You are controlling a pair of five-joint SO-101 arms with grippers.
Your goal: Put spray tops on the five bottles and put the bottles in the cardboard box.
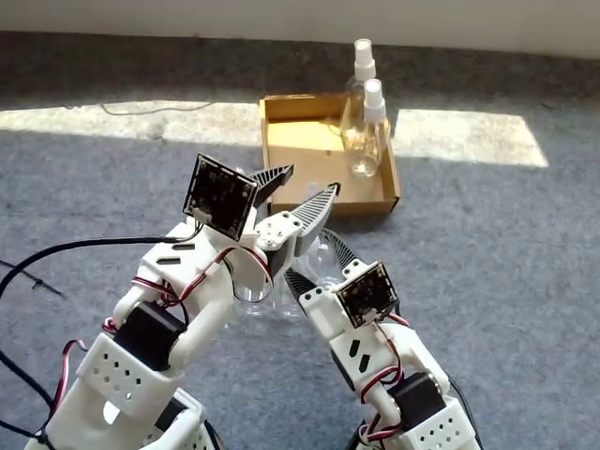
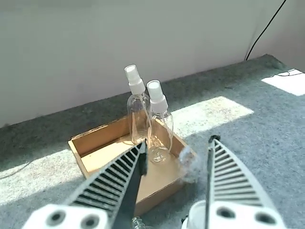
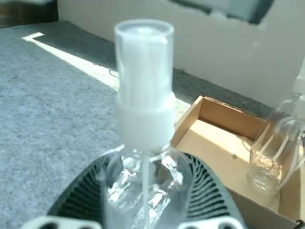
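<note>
My right gripper (image 3: 145,202) is shut on a clear bottle (image 3: 125,183) that stands upright with a white spray top (image 3: 144,81) on its neck. In the high view this gripper (image 1: 321,265) sits just in front of the cardboard box (image 1: 286,141). My left gripper (image 1: 298,192) hangs open right above that bottle, its dark ribbed fingers (image 2: 119,183) on either side of a blurred white top (image 2: 188,162). Two capped bottles (image 1: 366,136) stand upright in the box's right half, also seen as bottles (image 2: 152,121) in the box (image 2: 95,150).
Clear bottles (image 1: 253,298) stand on the grey carpet between the two arms, partly hidden by them. A wall runs behind the box. Cables (image 1: 56,253) lie at the left. A sunlit strip (image 1: 469,136) crosses the carpet beside the box.
</note>
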